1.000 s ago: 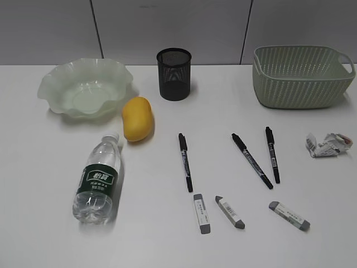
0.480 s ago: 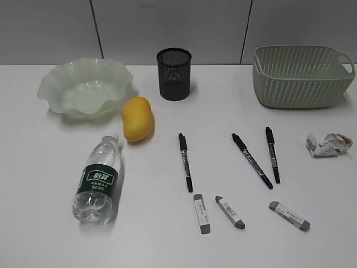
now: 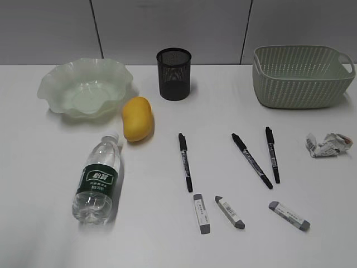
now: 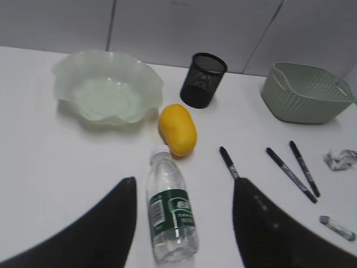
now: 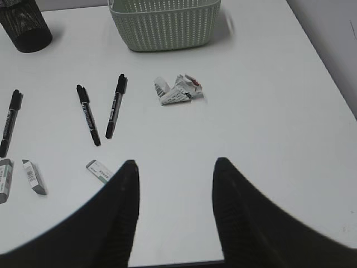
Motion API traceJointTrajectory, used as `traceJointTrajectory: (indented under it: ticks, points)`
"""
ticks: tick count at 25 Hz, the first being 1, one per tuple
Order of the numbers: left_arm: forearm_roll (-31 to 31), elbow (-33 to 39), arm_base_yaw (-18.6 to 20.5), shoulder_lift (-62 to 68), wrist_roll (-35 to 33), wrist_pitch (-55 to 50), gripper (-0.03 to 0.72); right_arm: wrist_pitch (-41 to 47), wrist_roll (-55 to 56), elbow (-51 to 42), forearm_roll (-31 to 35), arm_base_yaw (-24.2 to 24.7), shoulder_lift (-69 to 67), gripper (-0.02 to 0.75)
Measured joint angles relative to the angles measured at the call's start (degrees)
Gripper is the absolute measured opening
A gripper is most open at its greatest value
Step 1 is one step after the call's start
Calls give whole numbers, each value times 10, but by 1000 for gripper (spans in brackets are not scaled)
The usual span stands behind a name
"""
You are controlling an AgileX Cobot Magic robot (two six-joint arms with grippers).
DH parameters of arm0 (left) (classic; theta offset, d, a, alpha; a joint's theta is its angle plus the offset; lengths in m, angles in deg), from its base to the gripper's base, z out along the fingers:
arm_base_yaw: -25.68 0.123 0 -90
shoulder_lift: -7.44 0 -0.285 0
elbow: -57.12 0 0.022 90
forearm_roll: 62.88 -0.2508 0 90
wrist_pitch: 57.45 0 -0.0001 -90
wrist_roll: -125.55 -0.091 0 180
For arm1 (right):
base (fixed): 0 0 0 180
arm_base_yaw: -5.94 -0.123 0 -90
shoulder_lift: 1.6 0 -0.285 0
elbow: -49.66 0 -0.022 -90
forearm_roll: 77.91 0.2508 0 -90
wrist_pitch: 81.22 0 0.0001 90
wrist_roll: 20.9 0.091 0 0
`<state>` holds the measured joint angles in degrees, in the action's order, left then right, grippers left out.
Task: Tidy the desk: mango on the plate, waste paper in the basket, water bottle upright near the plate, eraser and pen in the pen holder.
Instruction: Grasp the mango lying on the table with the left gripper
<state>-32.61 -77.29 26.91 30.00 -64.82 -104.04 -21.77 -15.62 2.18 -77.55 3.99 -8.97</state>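
Note:
On the white desk (image 3: 50, 167) the water bottle (image 3: 99, 180) lies on its side, cap toward the mango (image 3: 136, 118). The mango rests beside the empty green plate (image 3: 83, 92). The black mesh pen holder (image 3: 174, 73) stands at the back middle and the green basket (image 3: 301, 75) at the back right. The waste paper (image 3: 328, 144) lies in front of the basket. Three pens (image 3: 252, 160) and three erasers (image 3: 230, 212) lie loose. My left gripper (image 4: 185, 181) hangs open short of the water bottle (image 4: 170, 215), clear of it. My right gripper (image 5: 176, 162) is open and empty, with the waste paper (image 5: 178, 89) ahead.
Neither arm shows in the exterior view. The desk's right edge (image 5: 329, 72) runs well to the right of the paper, and its front edge (image 5: 173, 263) shows just under my right gripper. Bare tabletop lies left of the bottle and at the front left.

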Motion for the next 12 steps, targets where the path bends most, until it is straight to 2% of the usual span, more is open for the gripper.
traceJointTrajectory:
  ticks: [3,5,7,10,12]
  points:
    - [131,-8,0,153,-111,35,512,0,0,0,1,0,0,352]
    - [203,-29,-3,275,-192,44,537,0,0,0,2,0,0,352]
    - [242,-64,-21,388,-237,59,543,0,0,0,2,0,0,352]
    - [227,-156,-93,545,-252,104,544,0,0,0,2,0,0,352]
    - [162,-231,-169,636,-190,140,537,0,0,0,3,0,0,352]
